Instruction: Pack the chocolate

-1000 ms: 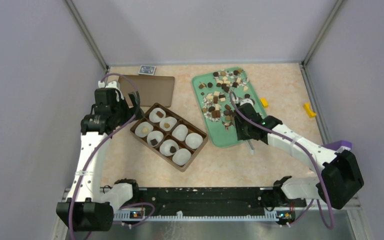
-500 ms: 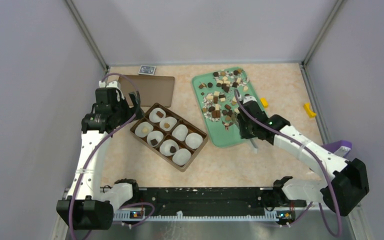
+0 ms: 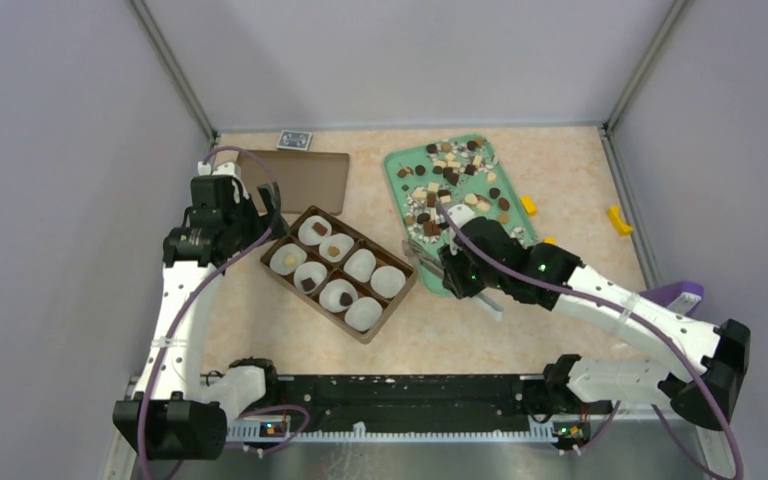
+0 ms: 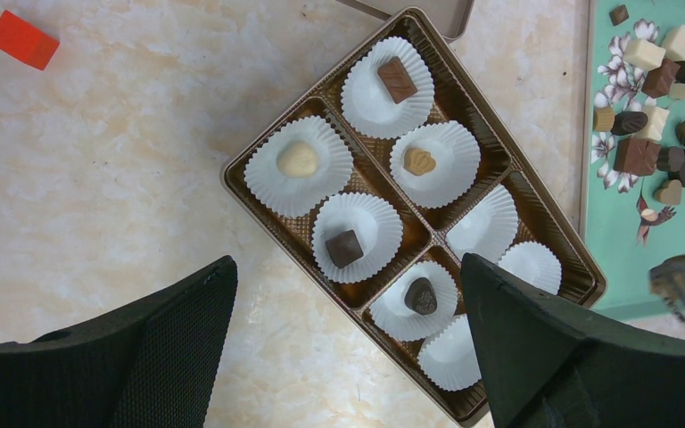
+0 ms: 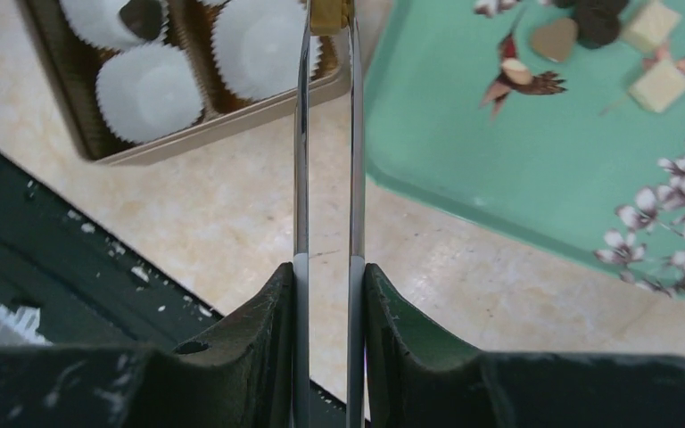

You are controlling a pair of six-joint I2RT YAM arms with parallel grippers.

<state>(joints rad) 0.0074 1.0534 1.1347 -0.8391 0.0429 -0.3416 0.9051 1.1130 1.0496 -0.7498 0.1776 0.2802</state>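
Loose chocolate [image 3: 450, 170] [image 4: 656, 152] [image 5: 656, 85] lies scattered on the green tray [image 3: 397, 195] [image 5: 517, 160]. The brown box [image 3: 390, 310] [image 4: 480, 100] holds white paper cups; several carry one piece each, and three cups at its right end are bare. My right gripper [image 3: 460, 270] [image 5: 328, 267] is shut on metal tongs [image 5: 301, 134], and the tongs' tips pinch a tan chocolate piece [image 5: 330, 13] over the box's right end. My left gripper [image 3: 260, 205] [image 4: 348, 294] hangs open above the box's left side, holding nothing.
The box's brown lid [image 3: 300, 180] and a small card pack [image 3: 295, 140] lie at the back left. Yellow blocks [image 3: 528, 205] [image 3: 618, 220] sit right of the tray, and a red block [image 4: 22, 40] left of the box. A black rail [image 3: 400, 395] runs along the front edge.
My right arm has swung left from the tray's middle to its near-left corner beside the box, and its jaws have squeezed the tongs tighter. The left arm has not moved.
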